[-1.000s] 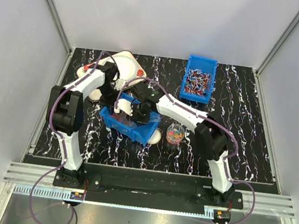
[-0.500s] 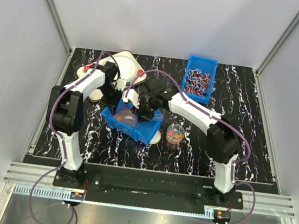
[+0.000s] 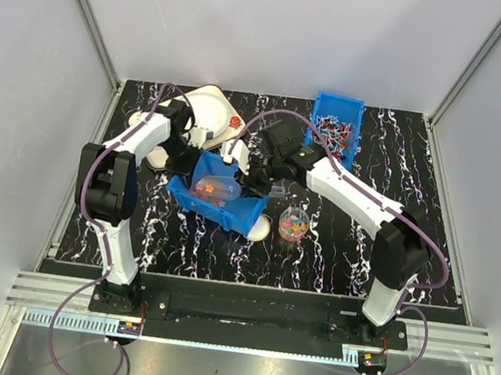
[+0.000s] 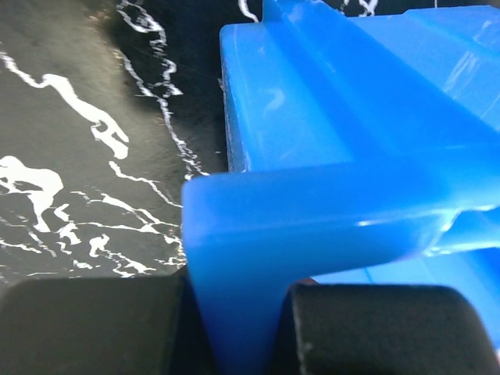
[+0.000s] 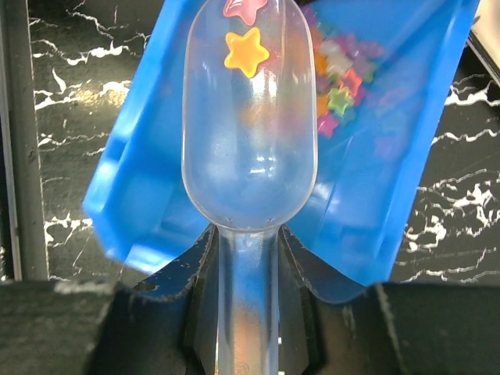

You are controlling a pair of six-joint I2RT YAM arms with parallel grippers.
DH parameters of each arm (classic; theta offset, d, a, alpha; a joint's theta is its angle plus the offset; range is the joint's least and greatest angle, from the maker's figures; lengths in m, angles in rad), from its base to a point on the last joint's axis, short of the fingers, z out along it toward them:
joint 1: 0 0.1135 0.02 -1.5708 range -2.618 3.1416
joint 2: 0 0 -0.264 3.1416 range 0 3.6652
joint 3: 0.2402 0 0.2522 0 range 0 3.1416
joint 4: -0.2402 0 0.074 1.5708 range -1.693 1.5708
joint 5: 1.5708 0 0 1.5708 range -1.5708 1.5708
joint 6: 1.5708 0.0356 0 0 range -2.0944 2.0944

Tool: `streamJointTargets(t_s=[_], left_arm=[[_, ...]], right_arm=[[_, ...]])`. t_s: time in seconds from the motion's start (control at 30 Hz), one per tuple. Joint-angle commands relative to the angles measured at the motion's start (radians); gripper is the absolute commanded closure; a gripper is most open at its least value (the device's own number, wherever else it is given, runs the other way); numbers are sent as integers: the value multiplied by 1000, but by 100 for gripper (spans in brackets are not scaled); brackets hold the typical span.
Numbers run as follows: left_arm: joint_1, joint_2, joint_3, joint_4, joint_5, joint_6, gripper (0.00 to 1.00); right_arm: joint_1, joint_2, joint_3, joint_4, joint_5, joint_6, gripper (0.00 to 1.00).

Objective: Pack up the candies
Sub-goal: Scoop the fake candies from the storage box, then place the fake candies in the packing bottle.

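Nearest me the little cup (image 3: 294, 223) has some candies in it, just right of the blue bin (image 3: 240, 215). My left gripper (image 4: 238, 328) is pinched tight on the bin's rim. My right gripper (image 5: 248, 312) is clamped on the clear scoop (image 5: 250, 156), which only has two stars in it. Most of the candies (image 5: 340, 86) are heaped in the bin past the scoop's tip, so I'd dig deeper, then level out before heading for the cup.
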State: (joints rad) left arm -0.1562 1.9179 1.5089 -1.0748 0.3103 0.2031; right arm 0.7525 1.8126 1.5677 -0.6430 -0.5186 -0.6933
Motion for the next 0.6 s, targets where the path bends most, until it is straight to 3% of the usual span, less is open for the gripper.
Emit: streamJointTargets(t_s=[0.0,0.37,0.57], left_arm=[[18,-14,59,-1,87,13,100],[35,-56,16,52,121,-7,100],[44,-89,-30,79,122,-10,100]], right_arm=[[-27,-104,-35,45,-34,6,100],[-130,-393,-237,31,-5,-18,100],[-180,-562,-357,-75,92,-86,100]])
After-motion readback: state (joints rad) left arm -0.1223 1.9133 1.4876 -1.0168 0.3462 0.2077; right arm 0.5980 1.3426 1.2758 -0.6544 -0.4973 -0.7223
